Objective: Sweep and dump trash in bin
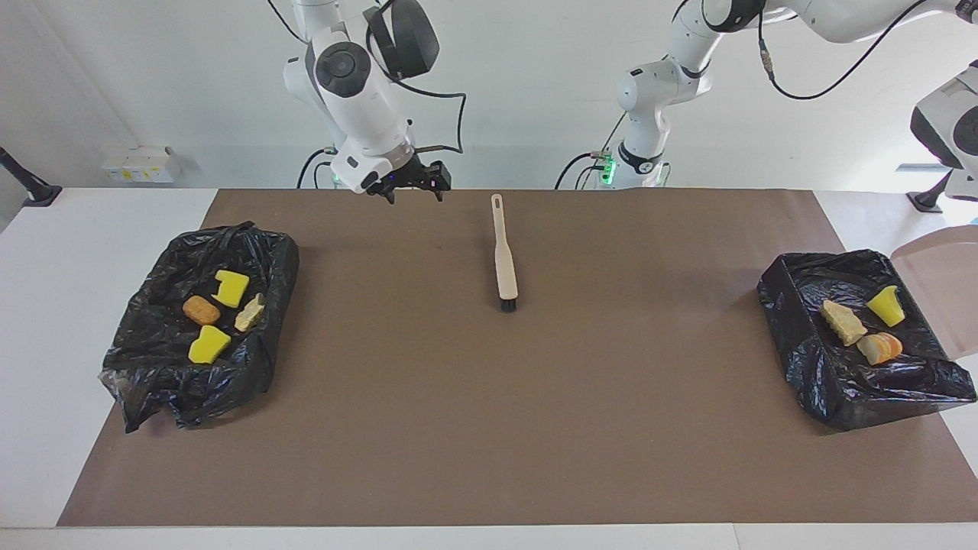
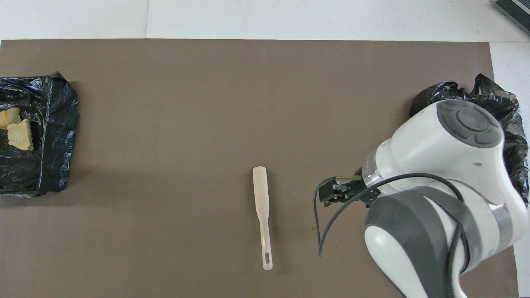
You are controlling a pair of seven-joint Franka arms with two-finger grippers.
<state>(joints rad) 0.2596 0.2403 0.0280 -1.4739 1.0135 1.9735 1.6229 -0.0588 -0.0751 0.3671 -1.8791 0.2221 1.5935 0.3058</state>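
The trash lies in two black-bag bins. The bin (image 1: 252,367) at the right arm's end holds two yellow wedges (image 1: 231,286), a brown nugget (image 1: 201,309) and a beige lump (image 1: 250,313). The bin (image 1: 840,382) at the left arm's end holds a yellow sponge (image 1: 886,305), a beige lump (image 1: 843,322) and an orange-tinted lump (image 1: 880,347). The beige dustpan (image 1: 943,283) hangs tilted and empty beside that bin. It is carried by my left arm, whose fingers lie past the frame's edge. My right gripper (image 1: 412,187) is raised and open, holding nothing.
A beige brush (image 1: 502,252) lies alone on the brown mat (image 1: 489,428), bristles pointing away from the robots. In the overhead view the right arm's wrist covers most of the bin (image 2: 509,101) at its end; the brush (image 2: 261,207) shows in full.
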